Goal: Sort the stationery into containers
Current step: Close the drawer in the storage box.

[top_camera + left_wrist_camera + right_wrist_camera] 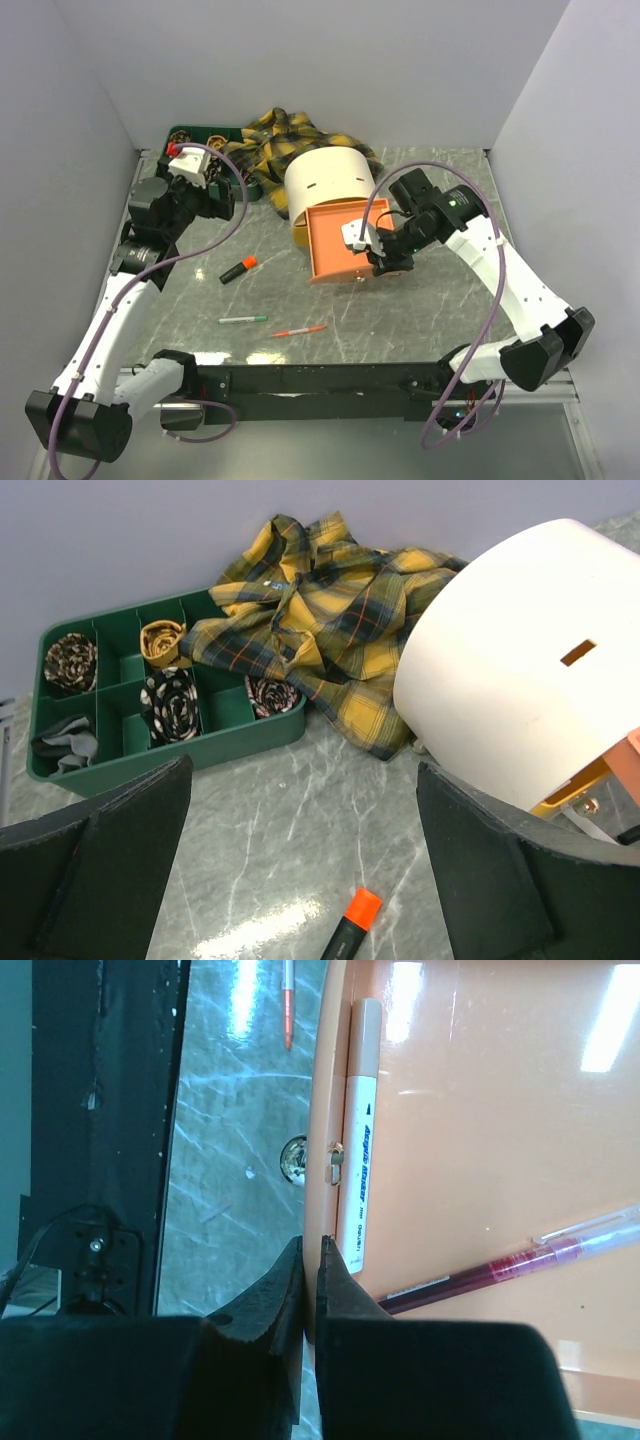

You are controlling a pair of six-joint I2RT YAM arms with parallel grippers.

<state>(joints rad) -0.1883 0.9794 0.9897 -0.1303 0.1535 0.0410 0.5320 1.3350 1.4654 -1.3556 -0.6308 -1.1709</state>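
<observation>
**Right pincer clamped on orange tray rim, left pincer wide open by the green tray**

Right gripper (pixel 312 1260): jaws pinched together on the rim of the orange tray (pixel 330 262), at its near right corner. The tray juts out from the near side of the cream drum (pixel 325 175), which sits mid-table towards the far side.

Inside the tray: a white marker (pixel 358 1130) lying along the rim, right next to the clamped spot. A dark red pen (pixel 470 1278) with a clear cap lies diagonally across the tray floor.

Left gripper (pixel 305 810): released, fingers (pixel 110 870) spread far apart, nothing between them. It hangs at the far left of the table (pixel 420 310), near the green tray (pixel 60 770).

The green tray is in the far left corner. Several compartments hold patterned rolls (pixel 170 705), and one holds something grey.

Loose stationery on the table:
- black highlighter (pixel 238 268) with an orange cap, left of the orange tray and apart from it
- white green-capped pen (pixel 243 319), nearer, left of centre
- thin red pen (pixel 298 330), just right of that pen, not touching it

The plaid cloth (pixel 290 135) is bunched at the far side between the green tray and the drum. It overlaps the green tray's right end and lies against the drum.
</observation>
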